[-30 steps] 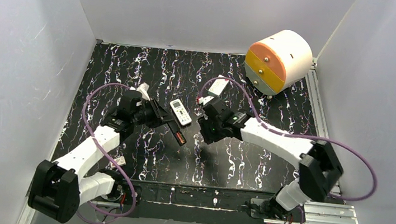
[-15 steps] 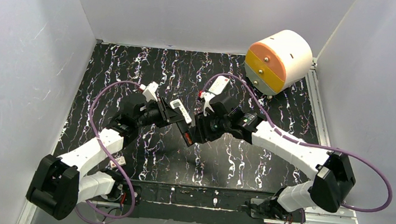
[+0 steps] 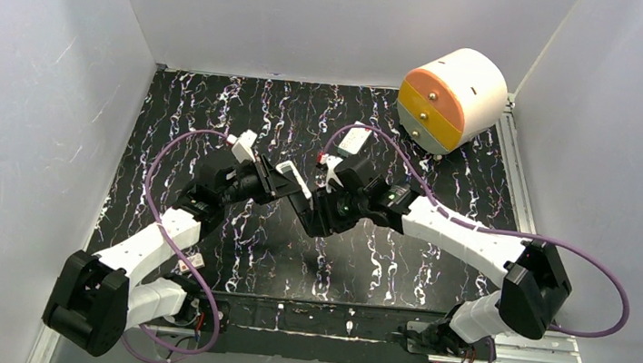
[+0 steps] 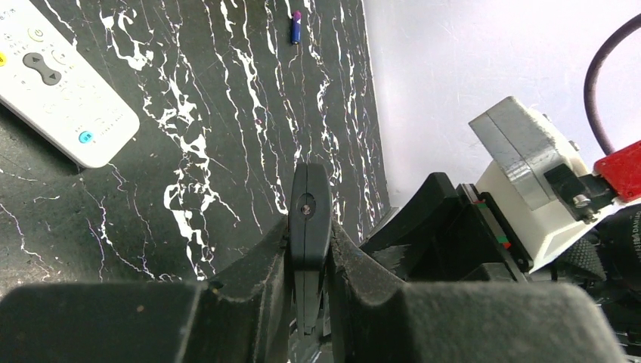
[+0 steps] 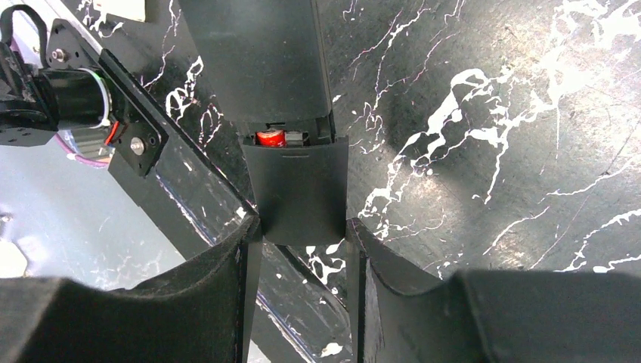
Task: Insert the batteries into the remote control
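Marbled black tabletop [image 3: 208, 105] carries the white remote control [image 4: 60, 83], face up, with one loose battery [image 4: 295, 26] well apart from it. Near the remote, the left gripper [image 4: 308, 265] pinches a long black bar [image 4: 309, 204] edge-on — the right gripper [image 5: 302, 234] clamps the bar's end cover [image 5: 298, 181], a red battery [image 5: 270, 138] showing in the gap.

No lettering reads clearly; button marks on the white remote [image 4: 72, 106] seem too blurred.

White remote [image 4: 57, 83] cut by left edge; red battery [image 5: 270, 138] mostly under black cover [image 5: 300, 189].
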